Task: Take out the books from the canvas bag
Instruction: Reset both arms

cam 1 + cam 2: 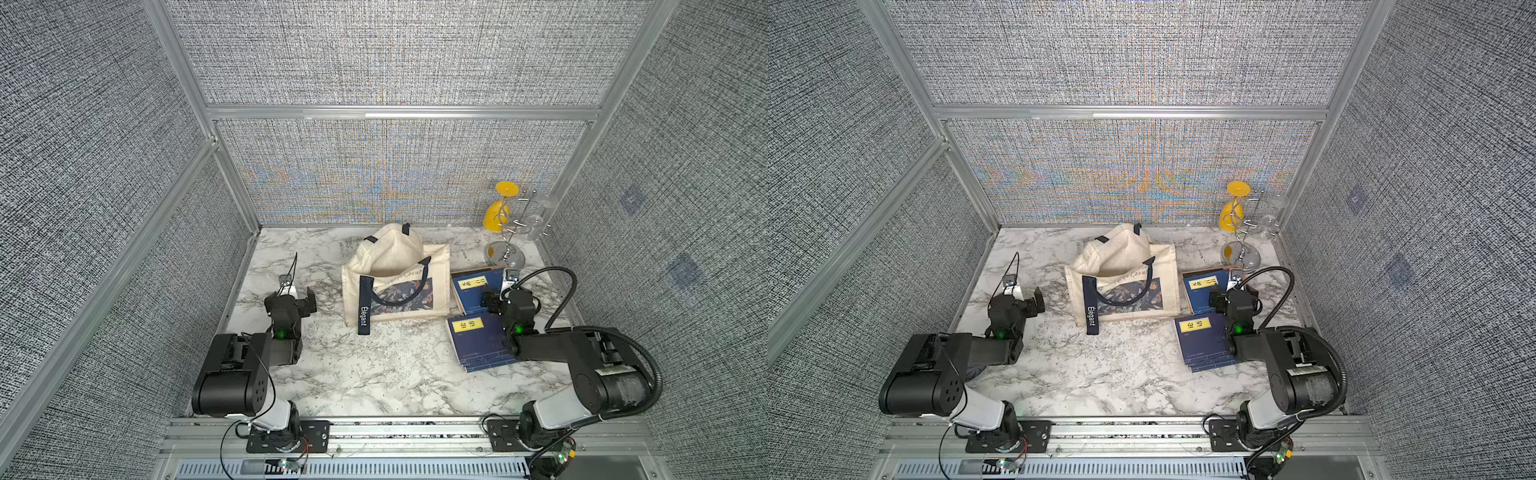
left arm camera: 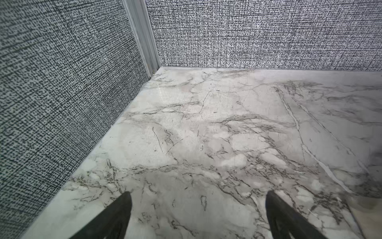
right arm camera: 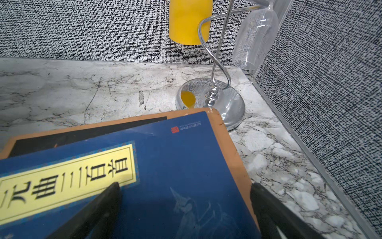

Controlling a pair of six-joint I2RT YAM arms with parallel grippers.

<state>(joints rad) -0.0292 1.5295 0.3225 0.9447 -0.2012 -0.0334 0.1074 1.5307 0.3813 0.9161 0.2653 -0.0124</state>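
Note:
The cream canvas bag (image 1: 395, 286) (image 1: 1121, 291) lies slumped mid-table, navy "Elegant" strap hanging toward the front; its inside is hidden. To its right lie two piles of navy books with yellow labels, a far pile (image 1: 473, 291) (image 1: 1202, 291) and a near pile (image 1: 478, 345) (image 1: 1202, 343). My right gripper (image 1: 496, 298) (image 3: 185, 186) hovers open over the far pile's top book (image 3: 175, 161), which rests on a tan-edged book (image 3: 229, 142). My left gripper (image 1: 293, 298) (image 2: 198, 194) stands open over bare marble left of the bag, holding nothing.
A chrome glass rack (image 1: 505, 249) (image 3: 225, 99) stands at the back right corner, carrying a yellow glass (image 1: 496, 218) (image 3: 190, 20) and a clear glass (image 1: 540, 216) (image 3: 254, 35), just beyond the far pile. Woven grey walls enclose the marble table (image 1: 374, 374) on three sides.

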